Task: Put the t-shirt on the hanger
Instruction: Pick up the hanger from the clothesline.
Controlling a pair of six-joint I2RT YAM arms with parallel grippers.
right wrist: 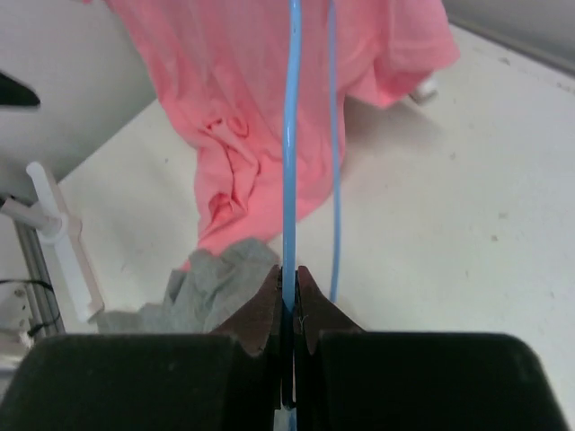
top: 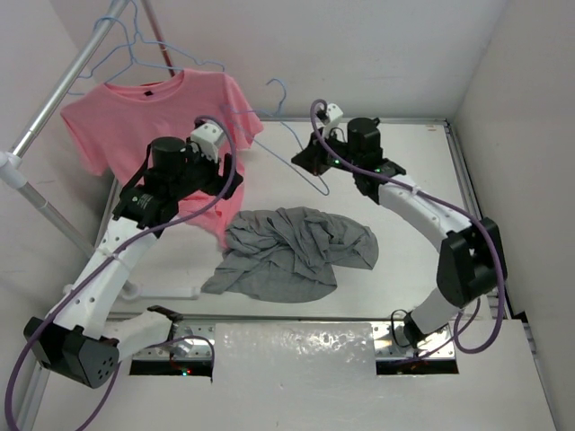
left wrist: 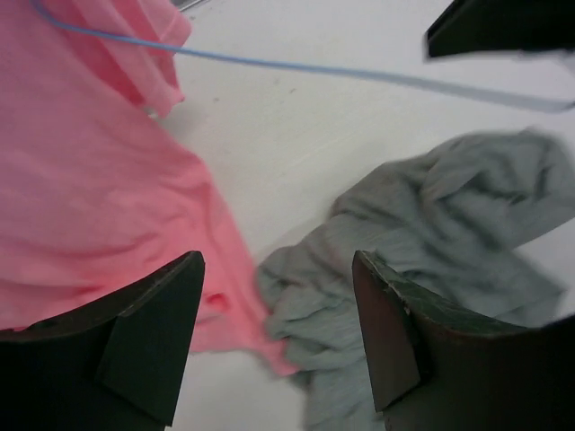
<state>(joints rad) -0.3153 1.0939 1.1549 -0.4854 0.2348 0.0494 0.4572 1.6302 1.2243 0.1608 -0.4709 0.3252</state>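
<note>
The grey t-shirt lies crumpled in a heap on the middle of the table; it also shows in the left wrist view and the right wrist view. My right gripper is shut on the thin pale-blue wire of the hanger and holds it above the far side of the table. In the right wrist view the wire runs straight out from between the closed gripper. My left gripper is open and empty, hovering over the grey shirt's left edge. The hanger wire crosses beyond it.
A pink t-shirt hangs at the back left from a metal rack pole, its hem reaching the grey shirt. More blue hangers hang on the pole. A metal rail edges the table's right side.
</note>
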